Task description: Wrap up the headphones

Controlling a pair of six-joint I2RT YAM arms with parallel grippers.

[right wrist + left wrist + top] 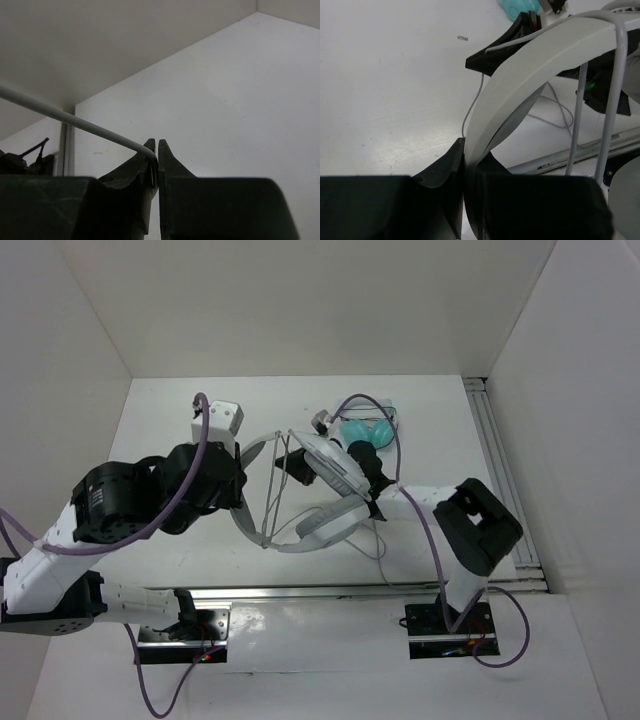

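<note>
Left gripper (465,150) clamped on the band of the headphones (540,65), raised over the table (395,90) centre. Right gripper (156,150) pinching the cable (75,120), taut. Mid-winding, by my reading. Next you need another turn round the band without slack.

Bright, even overhead light whitens the table (160,410) in the top view, and glare streaks the metal rail (330,591) at lower centre. The headphones (335,465) throw only faint shadows. The right wrist view is dimmer, its lower foreground near-black and possibly slightly blurred.
</note>
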